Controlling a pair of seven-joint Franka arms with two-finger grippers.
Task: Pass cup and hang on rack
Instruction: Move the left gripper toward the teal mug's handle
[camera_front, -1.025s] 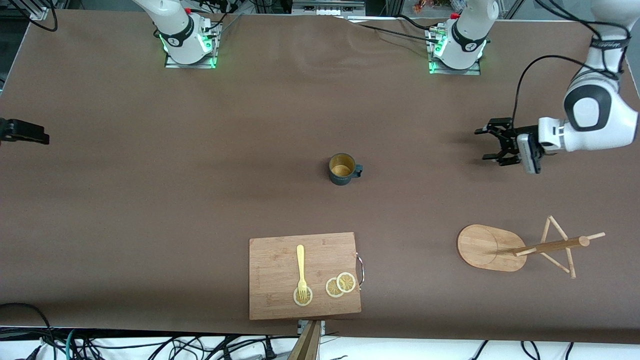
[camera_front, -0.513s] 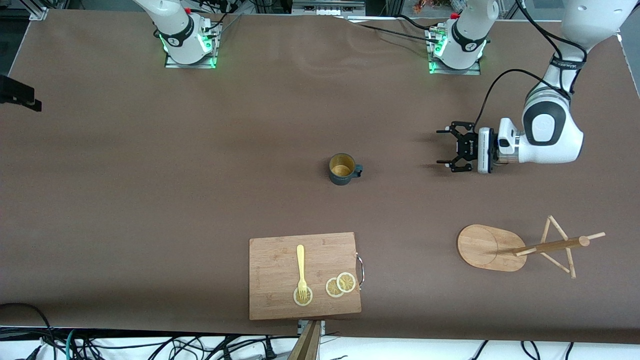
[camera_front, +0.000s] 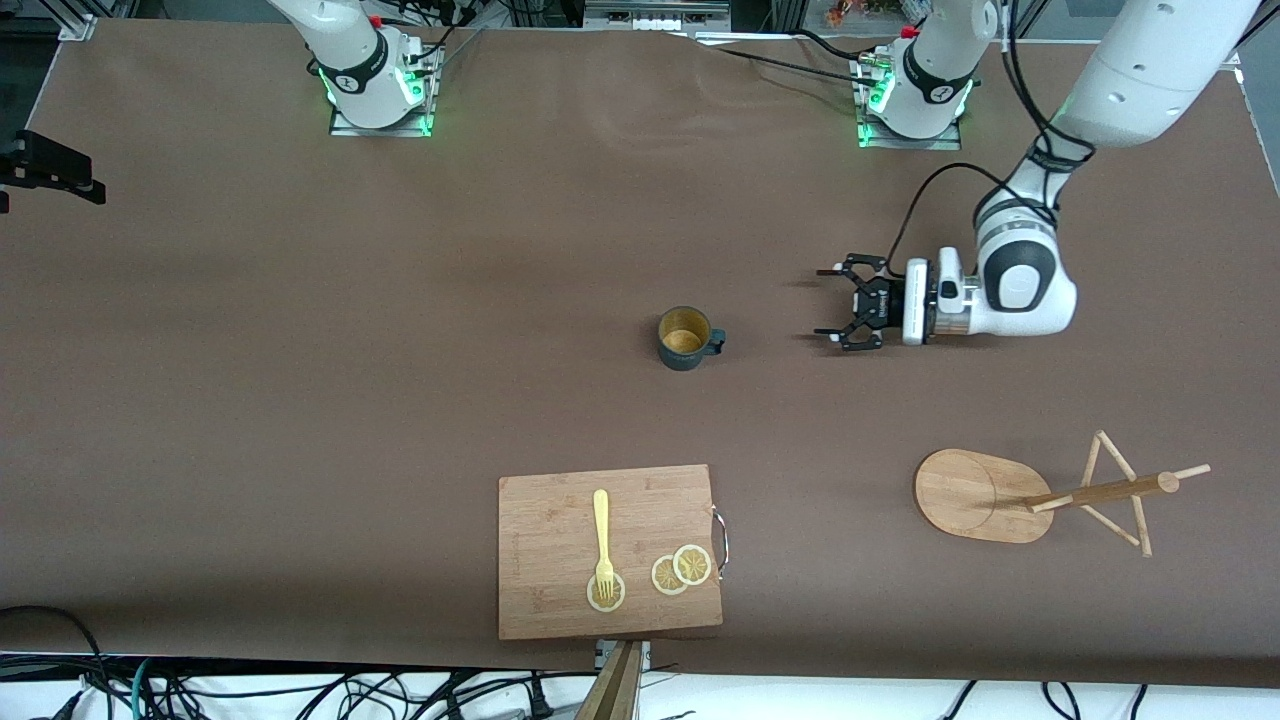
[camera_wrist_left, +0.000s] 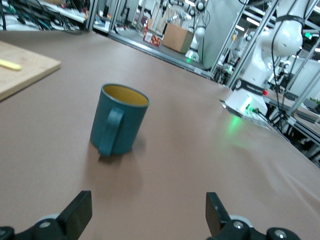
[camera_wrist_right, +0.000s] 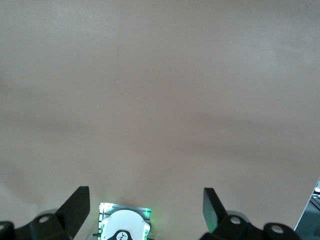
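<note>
Near the middle of the surface (camera_front: 300, 350) the cup (camera_front: 686, 338) stands upright, the left tool (camera_front: 838, 301) beside it with fingers spread and empty, the rack (camera_front: 1040, 495) nearer the camera, the right tool (camera_front: 50, 170) open, waiting at the surface's edge.

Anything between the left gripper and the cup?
Nothing: only bare table between the left gripper and the cup, in front and left wrist views.

The teal cup (camera_front: 686, 339) stands upright on the surface, handle toward the open left claw (camera_front: 833, 308) nearby. The bamboo rack (camera_front: 1040, 492) stands nearer the camera than that claw.
</note>
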